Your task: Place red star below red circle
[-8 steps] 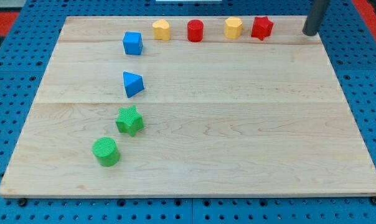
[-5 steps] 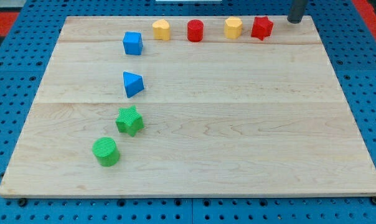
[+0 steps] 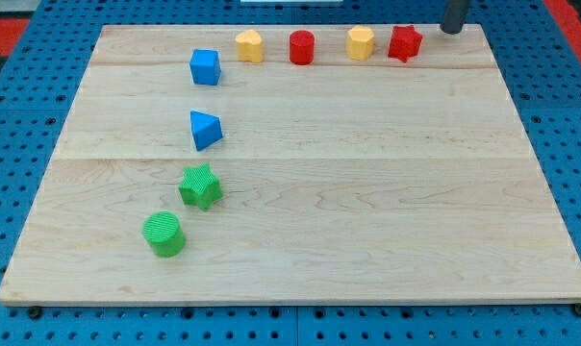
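Wooden board (image 3: 300, 192): my tip (image 3: 452, 30), rod cropped at top, sits right of red star (image 3: 404, 43).

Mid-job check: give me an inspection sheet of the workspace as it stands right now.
Surface: wooden board, flat.
Job's things: red star in the top row, right of the red circle; not below it.
Clutter: yellow blocks; blue cube; blue triangle; green star; green circle.
Grippers: none; my tip is up-right of the red star, apart.
Cables: nothing seen.
Surroundings: blue pegboard.
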`<state>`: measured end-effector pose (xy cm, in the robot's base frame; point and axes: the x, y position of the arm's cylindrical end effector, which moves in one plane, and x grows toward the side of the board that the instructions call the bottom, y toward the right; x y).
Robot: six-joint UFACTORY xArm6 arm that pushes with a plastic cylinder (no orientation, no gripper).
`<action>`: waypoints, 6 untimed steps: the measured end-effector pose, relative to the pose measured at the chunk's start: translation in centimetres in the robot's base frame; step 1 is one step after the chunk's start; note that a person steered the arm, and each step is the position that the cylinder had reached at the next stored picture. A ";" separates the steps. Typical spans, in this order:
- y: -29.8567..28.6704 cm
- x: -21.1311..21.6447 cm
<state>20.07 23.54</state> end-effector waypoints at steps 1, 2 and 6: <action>-2.7 0.0; -5.7 0.0; -13.1 9.1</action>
